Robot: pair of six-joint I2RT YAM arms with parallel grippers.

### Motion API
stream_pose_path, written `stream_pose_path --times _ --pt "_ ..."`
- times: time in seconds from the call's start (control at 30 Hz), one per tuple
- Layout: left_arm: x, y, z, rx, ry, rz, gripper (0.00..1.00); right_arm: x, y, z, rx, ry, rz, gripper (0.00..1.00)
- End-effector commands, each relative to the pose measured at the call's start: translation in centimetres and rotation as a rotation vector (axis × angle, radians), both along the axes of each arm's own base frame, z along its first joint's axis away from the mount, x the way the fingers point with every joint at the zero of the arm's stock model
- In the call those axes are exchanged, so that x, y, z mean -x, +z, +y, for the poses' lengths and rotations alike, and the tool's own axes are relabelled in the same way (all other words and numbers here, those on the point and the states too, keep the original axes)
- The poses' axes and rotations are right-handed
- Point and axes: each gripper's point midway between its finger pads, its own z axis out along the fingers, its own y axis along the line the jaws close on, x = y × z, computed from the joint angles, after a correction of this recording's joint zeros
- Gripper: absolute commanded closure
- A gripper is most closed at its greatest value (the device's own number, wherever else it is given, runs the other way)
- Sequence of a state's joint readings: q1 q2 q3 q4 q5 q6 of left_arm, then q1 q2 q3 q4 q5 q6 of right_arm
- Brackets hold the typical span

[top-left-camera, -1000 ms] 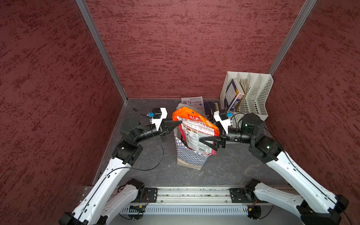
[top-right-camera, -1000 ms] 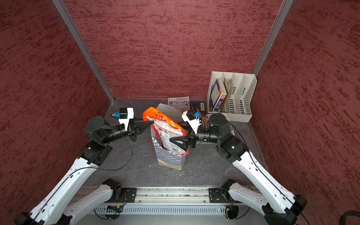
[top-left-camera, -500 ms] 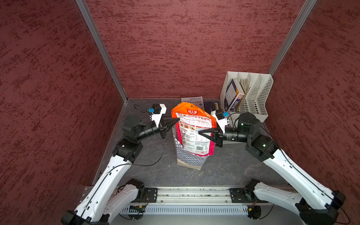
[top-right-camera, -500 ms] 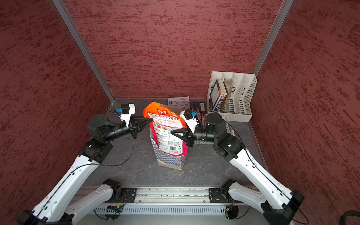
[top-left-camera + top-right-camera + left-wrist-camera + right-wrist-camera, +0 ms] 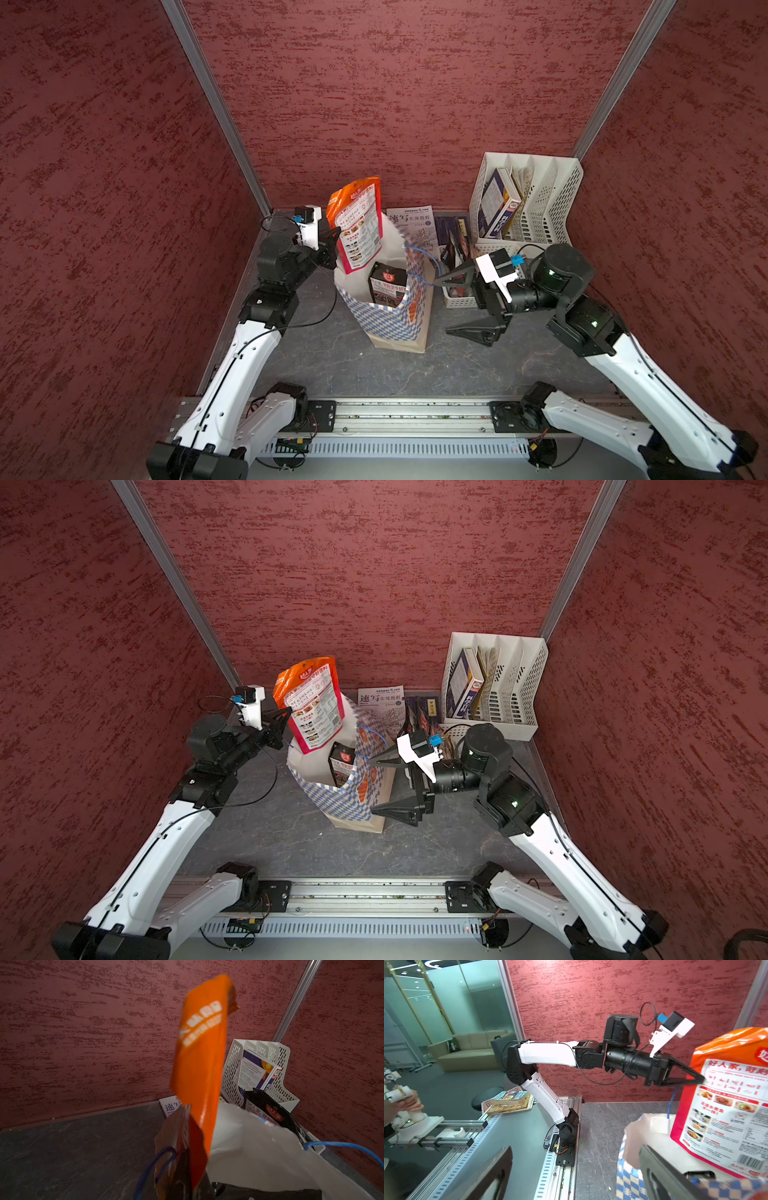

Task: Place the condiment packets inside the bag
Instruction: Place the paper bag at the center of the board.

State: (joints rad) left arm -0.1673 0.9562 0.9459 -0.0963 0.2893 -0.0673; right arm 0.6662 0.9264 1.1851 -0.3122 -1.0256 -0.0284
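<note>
Both top views: the bag [image 5: 395, 324] [image 5: 336, 800] stood upright mid-bench [image 5: 332, 374], mouth gaping. A black packet [image 5: 388, 284] sat inside it. The orange packet [image 5: 359, 224] [image 5: 311, 704] stood upright, lower end in the mouth and most of it above the rim. The left fingers [image 5: 332, 237] were together at its edge; whether they gripped it was unclear. The right fingers [image 5: 457, 274] were wide apart beside the bag, holding nothing. Left wrist view: the orange packet [image 5: 199, 1064] was blurred, rising over the bag's white inside. Right wrist view: the left fingers [image 5: 685, 1078] met the packet's edge, with the blue cord [image 5: 671, 1103] hanging below.

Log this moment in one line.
left gripper shut at orange packet's edge | right gripper open, beside bag | orange packet upright, sticking out of bag | black packet in bag
</note>
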Motion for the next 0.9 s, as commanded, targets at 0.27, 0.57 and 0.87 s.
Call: stream_pose_path --times 0.27,0.57,0.87 --pt "4.2 4.1 -4.6 -0.015 -0.3 -0.229 1.0 -5.7 0.8 -1.5 0.008 -0.41 -0.088 0.01" --pt "8.2 4.3 -7.6 -0.103 -0.53 -0.339 1.0 -10.8 0.5 -0.8 0.128 -0.465 -0.147 0.02" --pt "9.1 3.5 -8.5 -0.127 -0.611 -0.349 1.0 -13.7 -0.8 1.6 0.137 -0.179 -0.104 0.01"
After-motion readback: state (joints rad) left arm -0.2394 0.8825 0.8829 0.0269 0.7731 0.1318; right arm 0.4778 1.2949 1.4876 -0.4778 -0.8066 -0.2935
